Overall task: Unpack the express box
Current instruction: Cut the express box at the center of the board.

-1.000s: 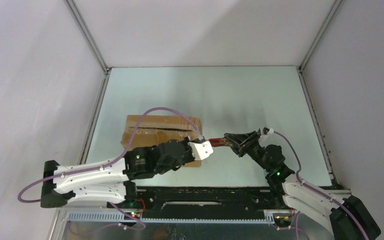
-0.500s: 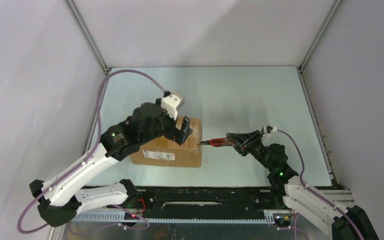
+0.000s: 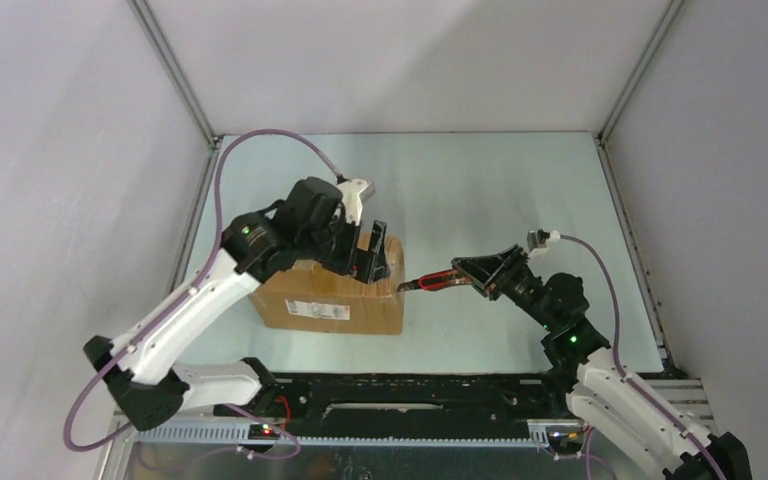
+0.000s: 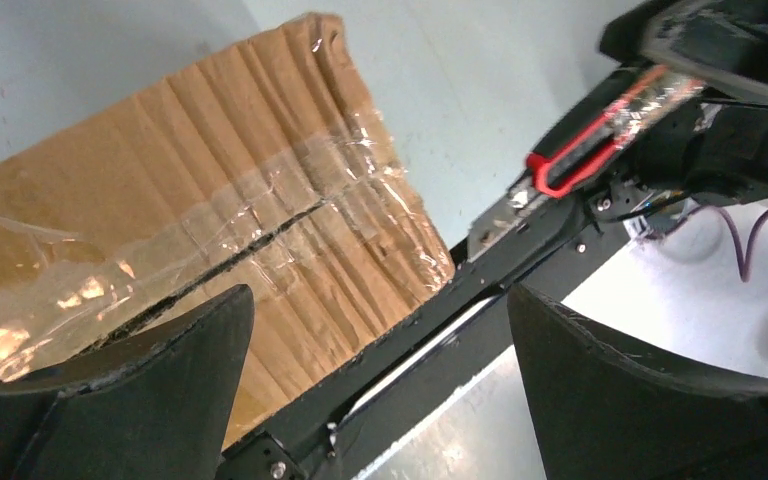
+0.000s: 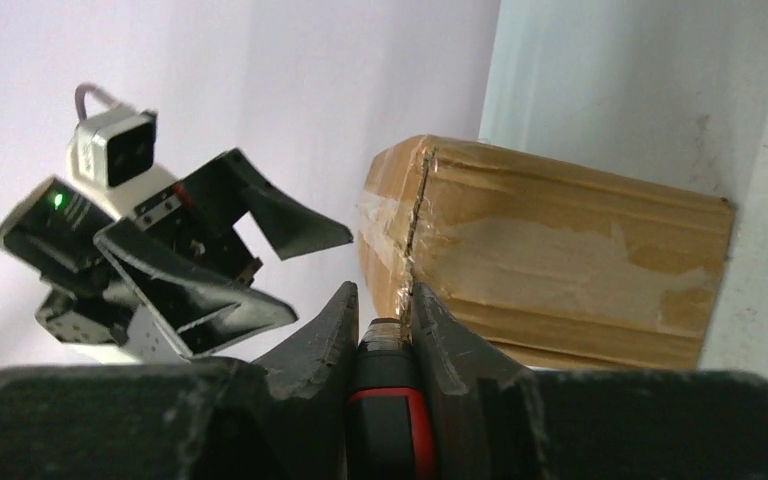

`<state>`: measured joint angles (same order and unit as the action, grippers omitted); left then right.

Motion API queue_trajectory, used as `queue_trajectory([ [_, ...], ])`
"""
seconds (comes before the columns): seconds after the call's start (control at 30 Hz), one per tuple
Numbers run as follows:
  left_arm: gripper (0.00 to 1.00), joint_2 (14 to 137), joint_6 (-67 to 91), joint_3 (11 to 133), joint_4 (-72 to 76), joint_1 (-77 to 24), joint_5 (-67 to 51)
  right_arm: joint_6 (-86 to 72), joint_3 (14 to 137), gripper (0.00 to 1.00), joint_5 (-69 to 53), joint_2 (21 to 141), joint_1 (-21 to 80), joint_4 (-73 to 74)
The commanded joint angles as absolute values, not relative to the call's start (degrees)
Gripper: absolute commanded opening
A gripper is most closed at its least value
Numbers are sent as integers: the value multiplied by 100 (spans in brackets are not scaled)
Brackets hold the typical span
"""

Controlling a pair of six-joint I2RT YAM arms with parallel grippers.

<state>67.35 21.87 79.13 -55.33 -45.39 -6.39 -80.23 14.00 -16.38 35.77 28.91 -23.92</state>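
Centre frame: express box (image 3: 330, 300) flaps shut, nothing unpacked — left hand (image 3: 370, 262) spread above, right hand (image 3: 465, 276) clenching red cutter (image 3: 432, 283) at its end.

There is one express box (image 3: 370, 312) on the counter (image 3: 480, 190), with one white label (image 3: 318, 310) on its near side. One red-handled cutter (image 3: 438, 282) is at its right. Two arms are in view, the left arm (image 3: 190, 305) and the right arm (image 3: 560, 310).
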Motion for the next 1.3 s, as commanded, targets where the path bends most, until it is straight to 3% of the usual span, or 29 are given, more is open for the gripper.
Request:
queue_trajectory([
  [0.0,100,7219,1989,8296,-5924,-4216,-1563,-7590,1805,0,-1756,3265,2829,-1927],
  [0.2,100,7849,1539,8741,-6162,-4127,-1196,-7570,1812,0,-2014,3264,2749,-2117],
  [0.43,100,8117,1349,8815,-6149,-3911,-798,-7498,1848,0,-2099,3391,3319,-2244],
  [0.7,100,8200,1015,8845,-5974,-3907,-192,-7249,1849,0,-1568,4092,3926,-2492],
  [1.03,100,8536,569,8853,-5796,-3853,-571,-7251,1710,0,-440,5057,3915,-3442],
  [1.17,100,8613,172,8885,-6047,-3836,533,-7286,1797,0,-444,5483,3824,-3769],
  [1.27,100,8482,208,8686,-5711,-3817,686,-7357,1808,0,-327,5787,3901,-4109],
])
